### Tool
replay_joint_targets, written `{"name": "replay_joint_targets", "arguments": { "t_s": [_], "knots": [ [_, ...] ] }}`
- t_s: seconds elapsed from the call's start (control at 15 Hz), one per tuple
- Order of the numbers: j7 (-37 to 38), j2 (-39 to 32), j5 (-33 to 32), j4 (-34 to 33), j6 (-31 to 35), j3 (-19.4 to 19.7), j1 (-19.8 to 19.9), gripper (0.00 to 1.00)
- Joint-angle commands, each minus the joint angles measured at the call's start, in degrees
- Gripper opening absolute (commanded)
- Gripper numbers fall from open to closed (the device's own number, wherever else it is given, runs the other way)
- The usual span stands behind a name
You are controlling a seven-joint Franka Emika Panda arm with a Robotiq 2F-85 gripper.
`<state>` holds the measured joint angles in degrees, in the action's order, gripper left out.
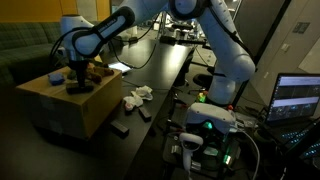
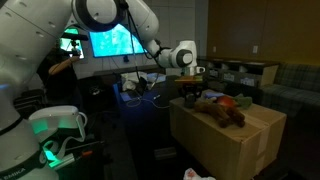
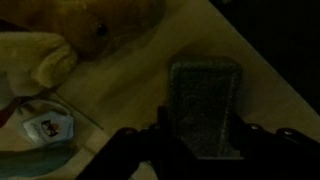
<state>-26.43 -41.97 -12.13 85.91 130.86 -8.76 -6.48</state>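
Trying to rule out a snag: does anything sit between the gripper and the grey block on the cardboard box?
Nothing visible does. In the wrist view the gripper straddles the grey block on the cardboard box. The brown plush toy and a pale cloth lie off to one side, apart from the block.

A cardboard box [image 1: 60, 105] stands on the table [image 1: 165, 72], and the gripper [image 1: 78, 82] hangs over its top. In the wrist view a block [image 3: 205, 95] lies on the box between the gripper's two fingers. The stuffed toy [image 3: 90, 25] lies beyond it to the upper left, and a packet [image 3: 45, 128] sits at the left edge. In an exterior view a cloth [image 1: 138, 96] lies on the table just beside the box, and a laptop [image 1: 300, 98] stands well apart at the far right.
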Motion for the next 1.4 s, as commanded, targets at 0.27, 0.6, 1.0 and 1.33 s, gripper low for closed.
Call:
{"name": "replay_joint_targets", "arguments": {
  "t_s": [0.27,0.6,1.0,1.33],
  "knots": [
    [0.4,2.3,1.32,1.23,-2.93,-0.8,0.06,0.31],
    [0.13,7.1,7.17,4.03,-3.2,-2.93,2.3,0.31],
    [1.13,15.81,16.32,8.95,-8.08,-3.06,5.53,0.31],
    [3.84,24.21,20.08,18.74,-6.54,-1.22,7.12,0.31]
  ]
}}
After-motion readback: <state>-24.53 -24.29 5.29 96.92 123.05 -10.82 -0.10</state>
